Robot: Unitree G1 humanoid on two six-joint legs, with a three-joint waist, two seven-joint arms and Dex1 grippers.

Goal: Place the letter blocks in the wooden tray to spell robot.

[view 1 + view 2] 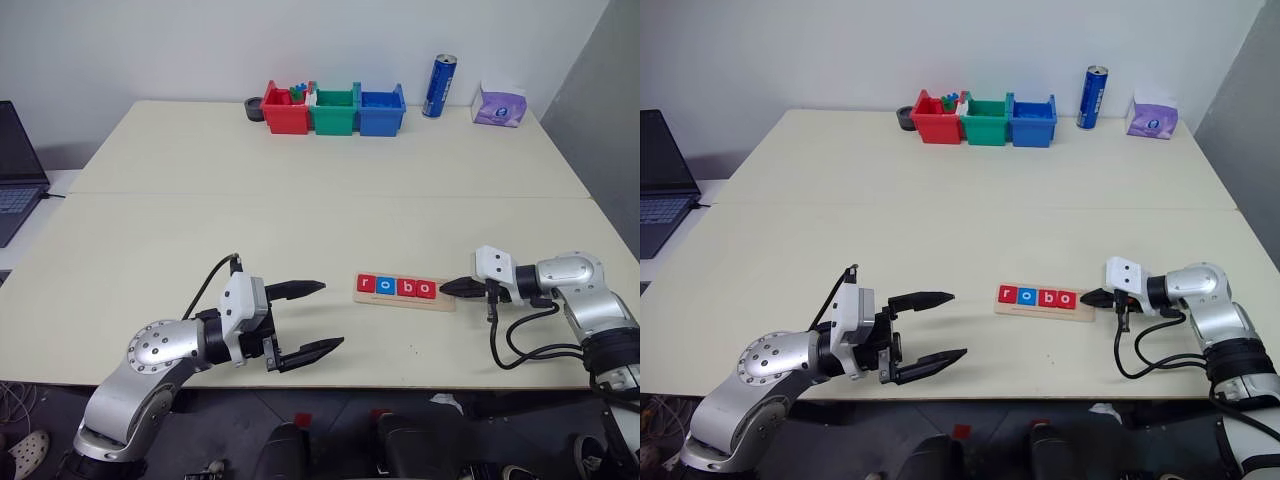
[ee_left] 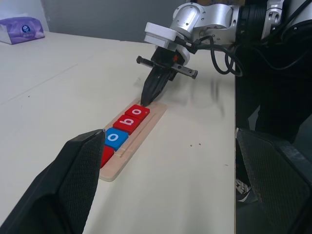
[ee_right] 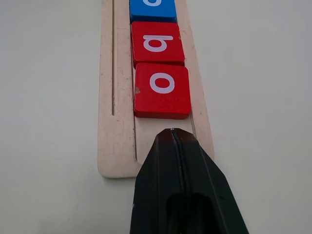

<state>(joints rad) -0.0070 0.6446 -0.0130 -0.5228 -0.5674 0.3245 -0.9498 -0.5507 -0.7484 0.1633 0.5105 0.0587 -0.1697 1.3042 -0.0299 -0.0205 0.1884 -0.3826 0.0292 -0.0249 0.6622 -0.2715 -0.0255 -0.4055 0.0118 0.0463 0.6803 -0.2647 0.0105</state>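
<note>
Right wrist view: letter blocks (image 3: 161,90) "b", "o".

A lab or office test room — plain white wall, two pale tables (image 1: 330,210) pushed together, a laptop (image 1: 15,170) on a side desk, coloured bins (image 1: 335,110), a can (image 1: 439,86) and tissue pack (image 1: 499,105) at the back.

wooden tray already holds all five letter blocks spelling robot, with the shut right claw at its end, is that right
Not quite. The wooden tray holds four letter blocks, reading r, o, b, o; the last slot, for the t, is bare. The right wrist view shows that bare stretch of groove. The right claw is indeed shut at that end.
</note>
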